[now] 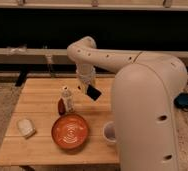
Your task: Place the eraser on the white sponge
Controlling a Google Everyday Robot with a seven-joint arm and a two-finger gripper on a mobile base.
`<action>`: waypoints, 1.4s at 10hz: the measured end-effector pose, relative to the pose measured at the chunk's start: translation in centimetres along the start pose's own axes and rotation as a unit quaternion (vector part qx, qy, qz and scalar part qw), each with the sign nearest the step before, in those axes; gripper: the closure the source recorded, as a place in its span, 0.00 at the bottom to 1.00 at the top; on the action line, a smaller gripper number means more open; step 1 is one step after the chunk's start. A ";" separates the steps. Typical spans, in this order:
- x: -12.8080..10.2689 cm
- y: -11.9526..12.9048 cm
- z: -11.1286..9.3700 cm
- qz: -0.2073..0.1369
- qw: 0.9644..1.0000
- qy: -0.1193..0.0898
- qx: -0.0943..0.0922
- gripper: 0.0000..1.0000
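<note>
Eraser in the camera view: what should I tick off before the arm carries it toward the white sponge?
1. Grip: ok. The claw is shut on the eraser, above the table.
2. Eraser level: not ok, it hangs tilted.
3. Target: ok. The white sponge lies in plain view with nothing on top.
4. Low path: not ok. The bottle and orange bowl stand between claw and sponge.
5. The cup: ok, on the other side.
</note>
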 end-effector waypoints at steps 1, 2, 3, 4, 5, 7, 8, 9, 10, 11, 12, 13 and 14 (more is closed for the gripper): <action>0.0 2.1 -0.8 -0.015 1.000 -0.001 -0.006 1.00; -0.3 4.7 -1.5 -0.035 0.999 -0.002 -0.016 1.00; -1.1 8.0 -2.4 -0.064 0.997 -0.003 -0.034 1.00; -2.1 10.0 -2.9 -0.087 0.995 -0.003 -0.048 1.00; -3.0 11.6 -3.1 -0.106 0.993 -0.003 -0.059 1.00; -6.2 15.6 -3.9 -0.164 0.982 -0.005 -0.093 1.00; -7.0 16.9 -4.0 -0.186 0.977 -0.006 -0.104 1.00; -7.7 18.5 -4.0 -0.215 0.969 -0.007 -0.118 1.00; -7.9 19.1 -3.9 -0.225 0.966 -0.007 -0.124 1.00; -7.9 19.1 -3.7 -0.232 0.964 -0.007 -0.129 1.00; -8.0 19.0 -3.6 -0.235 0.963 -0.008 -0.132 1.00; -8.0 18.6 -3.5 -0.239 0.961 -0.010 -0.136 1.00; -8.0 18.4 -3.2 -0.241 0.960 -0.010 -0.138 1.00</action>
